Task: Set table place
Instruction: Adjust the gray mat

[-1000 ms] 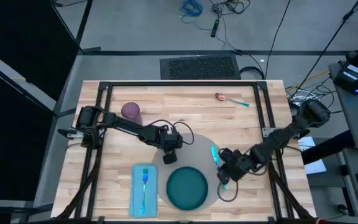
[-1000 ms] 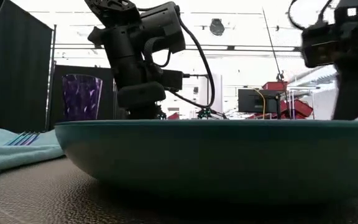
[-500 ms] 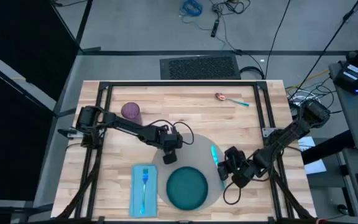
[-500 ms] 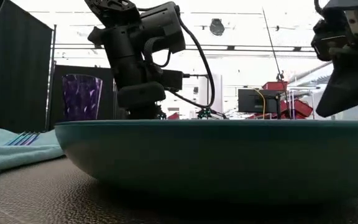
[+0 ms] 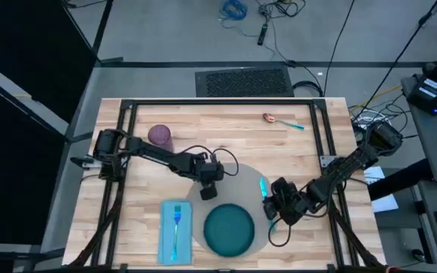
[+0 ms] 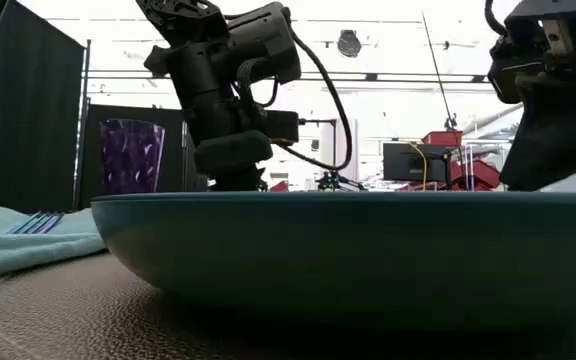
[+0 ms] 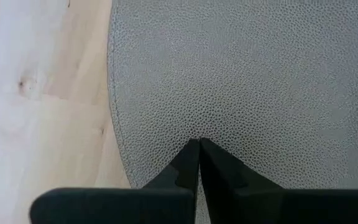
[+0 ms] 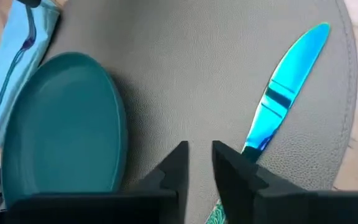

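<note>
While the left gripper [image 7: 199, 144] rests closed on the grey placemat [image 5: 241, 176], the right gripper [image 8: 199, 150] hovers slightly parted beside the knife [image 8: 284, 96].

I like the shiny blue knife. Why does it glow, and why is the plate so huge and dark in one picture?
Right wrist view: light glares off the knife. Low view: the camera sits beside the plate, backlit by the bright room.

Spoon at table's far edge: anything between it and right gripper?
Nothing visible. The teal-handled spoon lies on the light-wood table; open wood separates it from the right gripper, over the right edge of the round grey placemat by the bright blue knife. Left gripper: its far edge.
</note>
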`<state>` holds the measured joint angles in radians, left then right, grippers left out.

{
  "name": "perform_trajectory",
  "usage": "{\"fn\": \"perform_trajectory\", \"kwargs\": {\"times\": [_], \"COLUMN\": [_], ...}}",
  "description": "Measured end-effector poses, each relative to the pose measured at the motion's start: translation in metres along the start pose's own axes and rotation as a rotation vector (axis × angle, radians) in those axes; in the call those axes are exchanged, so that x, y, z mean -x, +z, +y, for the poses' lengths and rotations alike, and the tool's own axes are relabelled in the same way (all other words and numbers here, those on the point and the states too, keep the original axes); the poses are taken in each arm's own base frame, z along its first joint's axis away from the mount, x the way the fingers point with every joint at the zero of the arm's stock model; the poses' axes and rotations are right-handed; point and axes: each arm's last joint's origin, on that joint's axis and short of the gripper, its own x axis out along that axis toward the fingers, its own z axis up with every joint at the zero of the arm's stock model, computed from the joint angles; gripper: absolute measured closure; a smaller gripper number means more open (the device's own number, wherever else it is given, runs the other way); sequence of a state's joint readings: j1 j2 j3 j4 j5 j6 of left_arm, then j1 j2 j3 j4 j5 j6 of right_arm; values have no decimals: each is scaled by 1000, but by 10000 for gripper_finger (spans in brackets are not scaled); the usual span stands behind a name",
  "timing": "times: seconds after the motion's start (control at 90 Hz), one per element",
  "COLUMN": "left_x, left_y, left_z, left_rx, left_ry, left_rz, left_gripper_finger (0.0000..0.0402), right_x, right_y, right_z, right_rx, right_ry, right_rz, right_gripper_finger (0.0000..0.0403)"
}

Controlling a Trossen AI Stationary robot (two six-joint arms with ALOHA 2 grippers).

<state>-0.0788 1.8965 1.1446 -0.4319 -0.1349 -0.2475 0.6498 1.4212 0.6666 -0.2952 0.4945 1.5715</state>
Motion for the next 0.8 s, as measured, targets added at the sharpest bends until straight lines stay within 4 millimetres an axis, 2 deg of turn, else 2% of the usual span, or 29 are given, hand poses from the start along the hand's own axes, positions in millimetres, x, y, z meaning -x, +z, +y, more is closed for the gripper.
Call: {"fn": "perform_trajectory", "kwargs": {"times": [0.189,0.333,0.467,0.8], "left_x": [0,0,0,0], "left_y": [0,0,0,-3], "left_z": [0,0,0,1], "left_rx": [-2,-2,-1,2], "left_ry": [0,1,1,8], "left_rz": [0,2,4,30], "left_gripper_finger": [402,402,402,402], "right_x": [1,-3,-9,-15], "right_y": [-3,-11,-16,-28], "right_z": [0,1,-1,-5], "right_rx": [-32,-49,-36,-35], "right_ry": [4,14,-13,-42], "right_rz": [29,40,45,48], "right_gripper_finger": [235,209,219,287]}}
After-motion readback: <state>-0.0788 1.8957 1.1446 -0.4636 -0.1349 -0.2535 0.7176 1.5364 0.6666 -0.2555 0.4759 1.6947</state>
